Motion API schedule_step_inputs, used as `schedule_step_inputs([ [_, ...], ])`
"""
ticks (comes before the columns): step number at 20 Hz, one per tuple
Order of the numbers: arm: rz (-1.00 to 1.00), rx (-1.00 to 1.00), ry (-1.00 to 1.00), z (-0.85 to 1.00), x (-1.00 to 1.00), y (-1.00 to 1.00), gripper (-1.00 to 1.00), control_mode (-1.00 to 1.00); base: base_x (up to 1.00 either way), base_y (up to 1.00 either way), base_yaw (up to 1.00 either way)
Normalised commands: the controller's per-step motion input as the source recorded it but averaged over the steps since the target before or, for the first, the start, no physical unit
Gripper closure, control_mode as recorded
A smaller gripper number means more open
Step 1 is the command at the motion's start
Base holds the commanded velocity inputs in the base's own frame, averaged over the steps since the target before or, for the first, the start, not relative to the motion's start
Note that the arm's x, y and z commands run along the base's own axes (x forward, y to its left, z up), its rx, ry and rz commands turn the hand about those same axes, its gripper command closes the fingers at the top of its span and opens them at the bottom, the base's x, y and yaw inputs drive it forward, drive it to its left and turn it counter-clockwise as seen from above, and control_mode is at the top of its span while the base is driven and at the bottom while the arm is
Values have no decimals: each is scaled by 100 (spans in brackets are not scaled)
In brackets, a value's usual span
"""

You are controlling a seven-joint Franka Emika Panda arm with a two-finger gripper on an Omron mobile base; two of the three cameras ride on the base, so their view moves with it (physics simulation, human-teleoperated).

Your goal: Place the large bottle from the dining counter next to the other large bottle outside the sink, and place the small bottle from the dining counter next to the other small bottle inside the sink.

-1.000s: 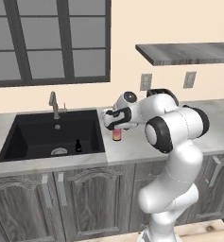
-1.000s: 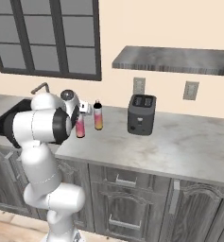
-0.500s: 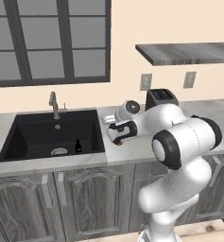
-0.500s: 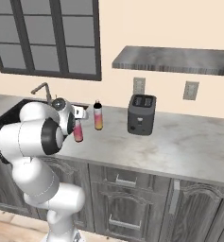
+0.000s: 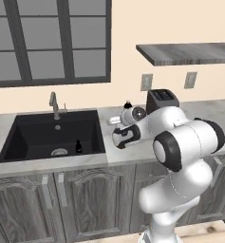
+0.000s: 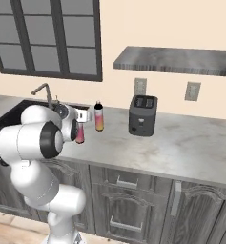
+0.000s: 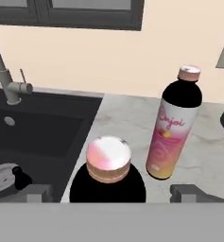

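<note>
Both base views behind arm, facing counter, sharing sink; hand view close over bottles.

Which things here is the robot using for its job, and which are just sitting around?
For the job:
near large bottle, just below the open gripper
other large bottle, standing beside it on the counter
small bottle in the sink

Just sitting around:
toaster
faucet
shelf
window
</note>
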Motion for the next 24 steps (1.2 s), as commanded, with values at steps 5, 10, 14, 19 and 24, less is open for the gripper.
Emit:
schedule_step_inputs([
  [5, -3, 9, -9, 90, 0, 7, -100, -100, 0, 0, 0],
  [10, 0, 18, -1, 98, 0, 10, -100, -100, 0, 0, 0],
  [14, -1, 7, 4, 60, 0, 1, -100, -100, 0, 0, 0],
  [19, 0, -4, 11, 25, -4, 0, -100, -100, 0, 0, 0],
  [24, 0, -6, 6, 7, -40, 1, -100, -100, 0, 0, 0],
])
